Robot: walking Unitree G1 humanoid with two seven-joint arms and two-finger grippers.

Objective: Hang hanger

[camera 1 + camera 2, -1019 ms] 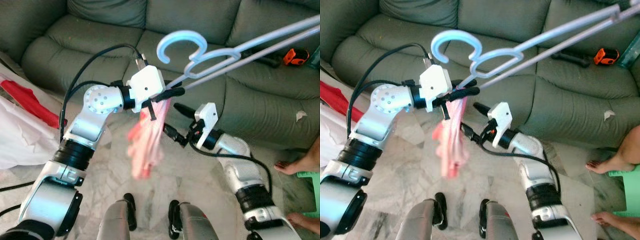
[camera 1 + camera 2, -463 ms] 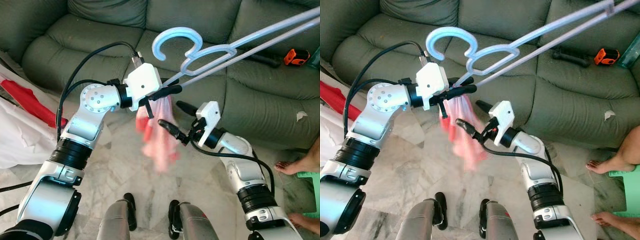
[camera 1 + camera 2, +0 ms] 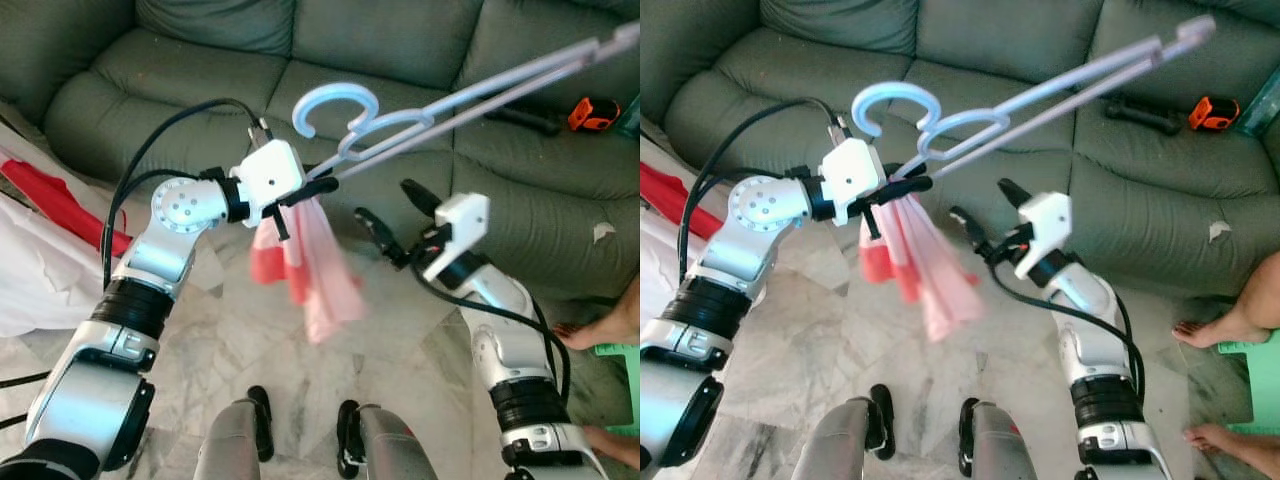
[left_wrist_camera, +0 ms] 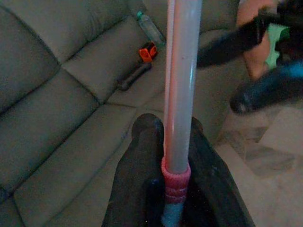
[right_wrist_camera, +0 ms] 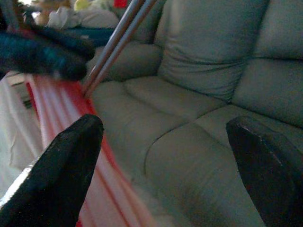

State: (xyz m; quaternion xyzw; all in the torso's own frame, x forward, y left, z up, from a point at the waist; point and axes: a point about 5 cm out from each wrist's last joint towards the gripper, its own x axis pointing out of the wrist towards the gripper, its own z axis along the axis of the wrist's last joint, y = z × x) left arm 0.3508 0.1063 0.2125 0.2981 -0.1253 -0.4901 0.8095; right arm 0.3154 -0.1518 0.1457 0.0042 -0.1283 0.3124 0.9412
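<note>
Before us runs a grey-green sofa (image 3: 200, 90), and on its right seat lie an orange tool (image 3: 590, 112) and a dark bar (image 3: 520, 118); a white cloth (image 3: 40, 270) with a red piece (image 3: 60, 205) lies on the marble floor (image 3: 390, 340) at our left, and a person's feet (image 3: 600, 335) show at the right edge. Nothing here serves as a container. Our left gripper (image 3: 318, 186) is closed on the pale blue hanger (image 3: 400, 118), pinching one bar near the hook; the hanger slants up to the right over the sofa, its hook free in the air. A pink cloth (image 3: 310, 260) hangs from the held spot, blurred. Our right gripper (image 3: 395, 215) stands spread wide just right of the cloth, touching neither it nor the hanger. Against half a second ago, the right gripper has risen and swung right, away from the cloth, and the hanger's far end sits lower in view.
</note>
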